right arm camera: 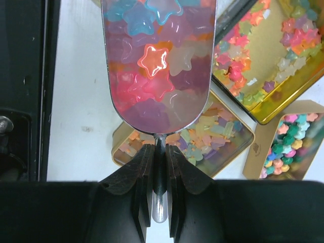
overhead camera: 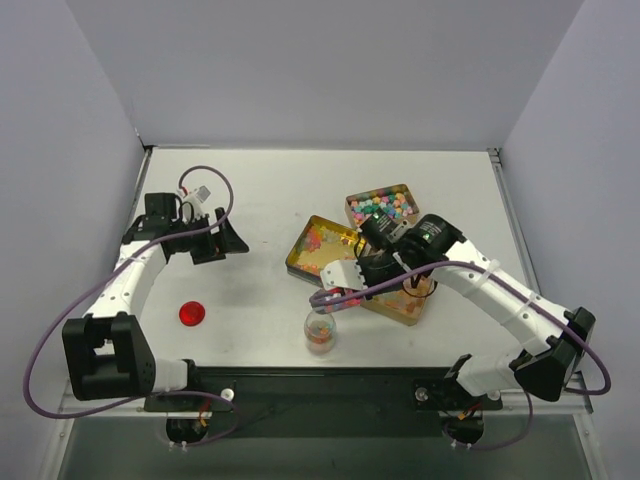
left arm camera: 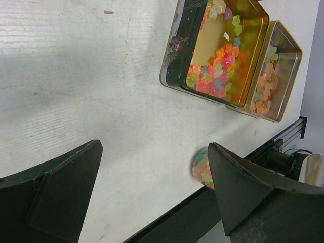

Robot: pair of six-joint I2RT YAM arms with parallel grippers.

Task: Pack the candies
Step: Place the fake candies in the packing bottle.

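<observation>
Three gold rectangular metal tins (overhead camera: 300,258) are grouped near the middle of the white table (overhead camera: 270,190), touching one another. Each is loaded with small multicoloured candies (right arm camera: 154,61). The right gripper (right arm camera: 159,152) is clamped on the thin handle of a silver metal scoop (right arm camera: 157,101), whose bowl is heaped with pink, blue and orange candies. In the top view the bowl is seen just at 12 o'clock of a small clear round jar (overhead camera: 320,332), itself partly filled with candies. The left gripper (left arm camera: 154,147) is held at 9 o'clock on the table, jaws wide apart, nothing gripped. At its 6 o'clock lies a red round lid (overhead camera: 192,313), well apart from the jar.
</observation>
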